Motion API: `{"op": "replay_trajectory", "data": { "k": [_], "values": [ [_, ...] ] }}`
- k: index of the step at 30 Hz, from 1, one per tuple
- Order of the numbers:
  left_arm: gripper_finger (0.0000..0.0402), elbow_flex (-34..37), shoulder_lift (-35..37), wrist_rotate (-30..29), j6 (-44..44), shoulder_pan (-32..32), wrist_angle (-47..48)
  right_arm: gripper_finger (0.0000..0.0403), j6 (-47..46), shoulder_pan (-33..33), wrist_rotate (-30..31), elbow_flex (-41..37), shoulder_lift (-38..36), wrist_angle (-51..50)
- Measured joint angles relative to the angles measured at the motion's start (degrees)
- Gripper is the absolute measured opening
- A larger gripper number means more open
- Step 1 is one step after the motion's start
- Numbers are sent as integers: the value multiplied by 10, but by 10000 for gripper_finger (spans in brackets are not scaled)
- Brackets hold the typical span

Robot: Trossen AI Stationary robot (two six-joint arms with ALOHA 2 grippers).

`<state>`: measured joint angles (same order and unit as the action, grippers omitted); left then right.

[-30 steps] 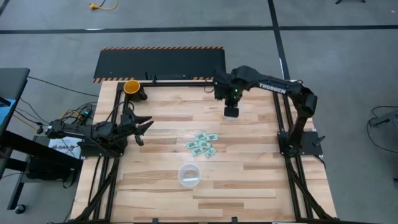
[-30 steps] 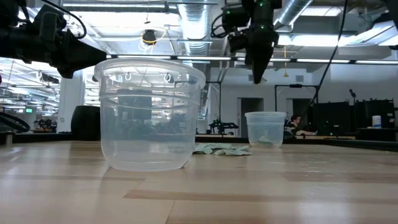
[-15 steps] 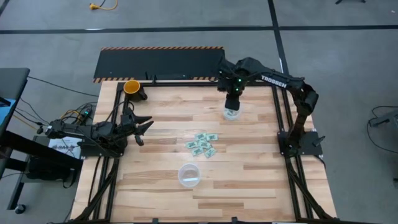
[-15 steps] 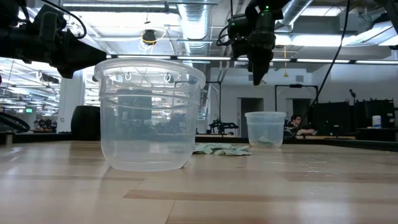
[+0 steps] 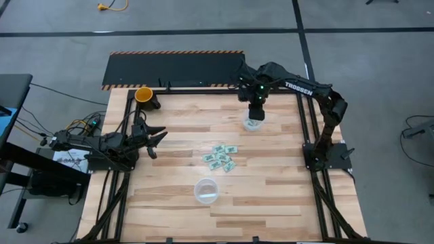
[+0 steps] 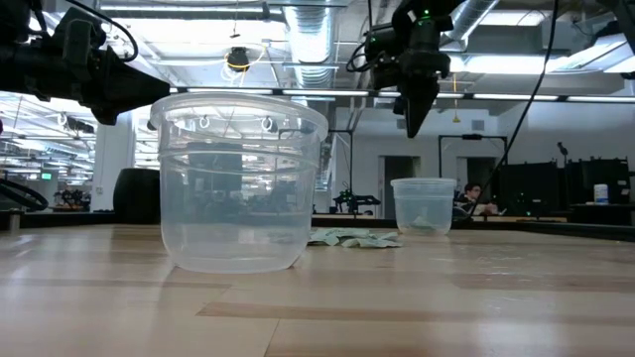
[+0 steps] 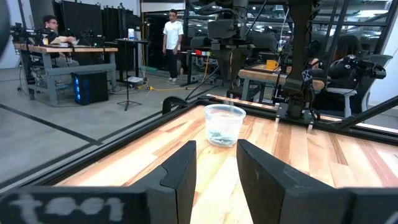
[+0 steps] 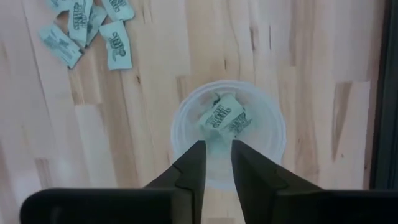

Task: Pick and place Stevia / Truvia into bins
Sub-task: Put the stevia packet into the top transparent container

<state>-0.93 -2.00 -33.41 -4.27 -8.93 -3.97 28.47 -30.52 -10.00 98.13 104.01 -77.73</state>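
Right gripper (image 8: 216, 163) hangs straight above the far clear cup (image 5: 253, 123), fingers pointing down and parted by a narrow gap, nothing between them. Inside that cup, green-and-white packets (image 8: 224, 117) lie on the bottom, at least two, overlapping. On the wooden table (image 5: 271, 183), a loose pile of packets (image 5: 222, 157) sits between that cup and the second clear cup (image 5: 206, 190), a little nearer the second one. That near cup looks to hold no packets in the level view. Left gripper (image 5: 154, 140) waits raised at the table's edge, well away from the far cup, fingers apart and holding nothing. Orange cup (image 5: 144, 95) stands at the table's corner, far along the back edge from the clear cup.
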Motion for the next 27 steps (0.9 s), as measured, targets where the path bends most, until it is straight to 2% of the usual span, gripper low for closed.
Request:
{"op": "replay_trajectory", "data": {
  "k": [8,21,27],
  "values": [
    [104,0,0,0,0,0,0,93,5,0,0,0,0,3],
    [104,0,0,0,0,0,0,95,16,19,-9,-11,3,59],
    [104,0,0,0,0,0,0,95,0,21,-73,-55,3,91]
  ]
}}
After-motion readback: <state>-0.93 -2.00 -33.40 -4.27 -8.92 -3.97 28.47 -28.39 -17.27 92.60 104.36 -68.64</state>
